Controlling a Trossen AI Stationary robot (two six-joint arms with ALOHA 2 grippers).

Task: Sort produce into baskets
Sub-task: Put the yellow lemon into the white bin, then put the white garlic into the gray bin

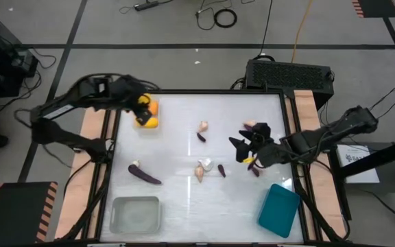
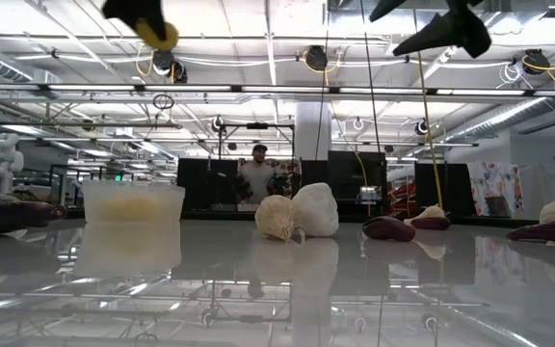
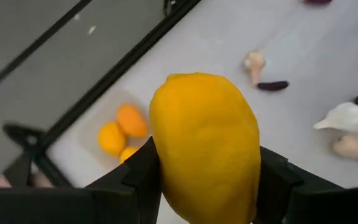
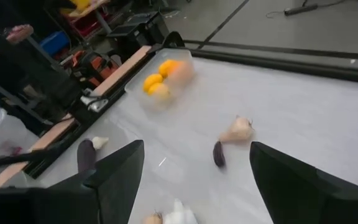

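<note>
Lemon (image 3: 205,149), plump, yellow and dimpled, is sitting clamped between the left gripper's (image 3: 207,180) jaws, hanging above the small clear basket (image 1: 147,123); the right gripper's (image 4: 194,180) jaws are standing apart.

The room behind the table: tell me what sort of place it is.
Probably an industrial lab or workshop: exposed ceiling beams with pipes, hanging cables, loose cords on the bare floor, and an equipment box beside the table.

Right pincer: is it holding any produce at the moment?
No. In the right wrist view the right pincer stands wide open with nothing in its grip; the small eggplant showing between its fingers lies on the table.
</note>
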